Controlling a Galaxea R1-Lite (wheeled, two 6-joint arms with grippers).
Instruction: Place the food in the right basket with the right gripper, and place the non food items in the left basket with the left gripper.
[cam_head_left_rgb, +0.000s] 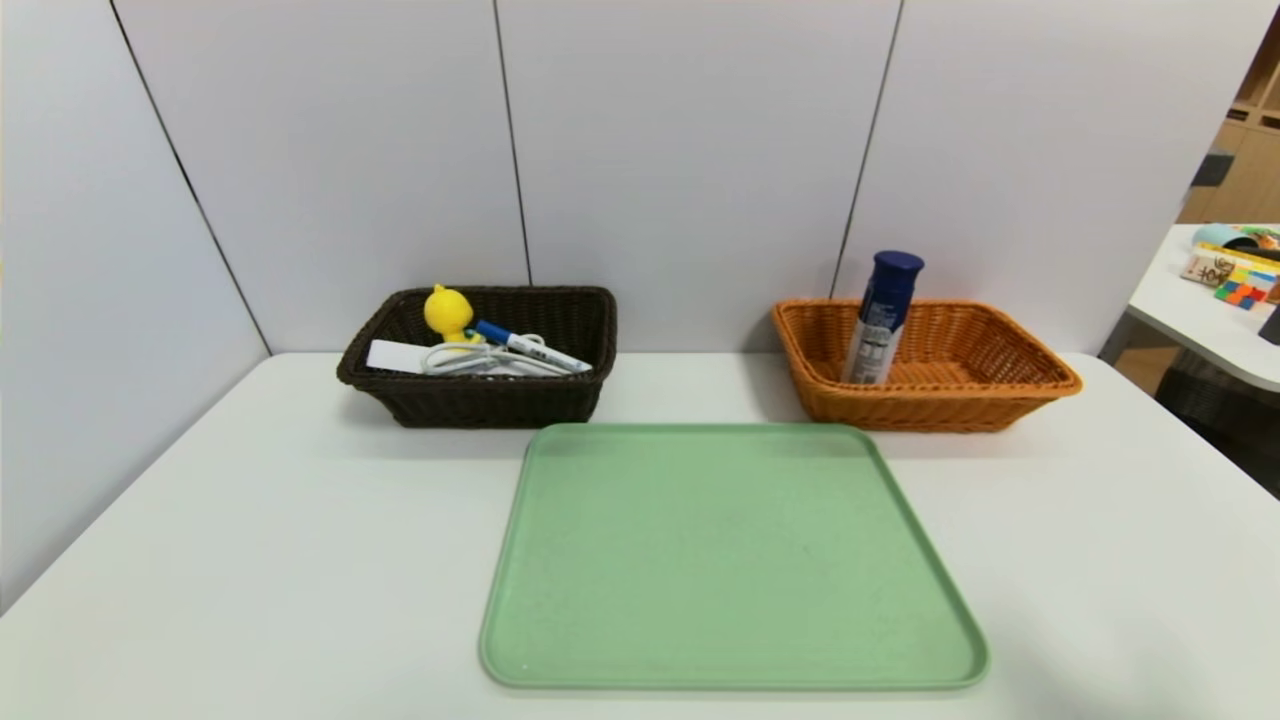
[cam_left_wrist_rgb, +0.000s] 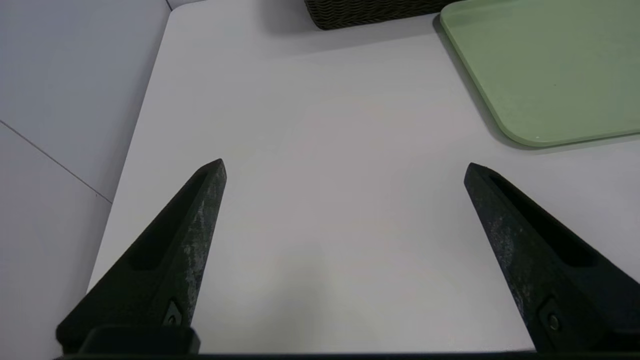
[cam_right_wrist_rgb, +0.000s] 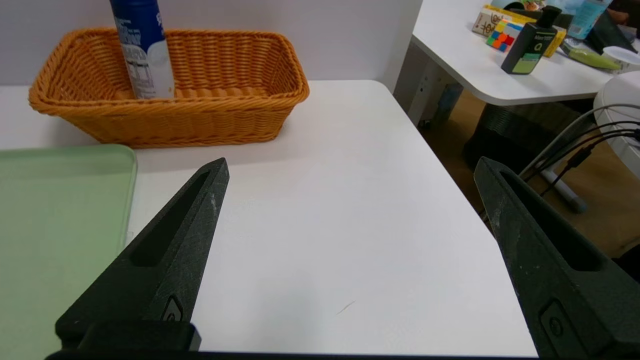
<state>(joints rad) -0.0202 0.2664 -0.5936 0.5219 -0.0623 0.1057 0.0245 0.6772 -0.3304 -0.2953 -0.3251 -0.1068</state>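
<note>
**Sorting complete: both arms clear**

Head view: on the white table (cam_head_left_rgb: 250, 560), the can (cam_head_left_rgb: 882, 318) stands in the orange basket (cam_head_left_rgb: 1040, 385); duck toy (cam_head_left_rgb: 446, 312), marker (cam_head_left_rgb: 530, 347) and power strip (cam_head_left_rgb: 395, 356) lie in the dark brown basket (cam_head_left_rgb: 440, 405). The green tray (cam_head_left_rgb: 730, 560) is bare.

Left wrist view: the left gripper (cam_left_wrist_rgb: 345, 167) hangs spread wide over the table, well apart from its basket.

Right wrist view: the right gripper (cam_right_wrist_rgb: 350, 167), fingers apart, holds nothing; the can is well ahead. No further pick appears required.

Power strip (cam_head_left_rgb: 395, 356) mostly hidden under its cord (cam_head_left_rgb: 470, 360), can (cam_right_wrist_rgb: 142, 47) top cut off in right wrist view
</note>
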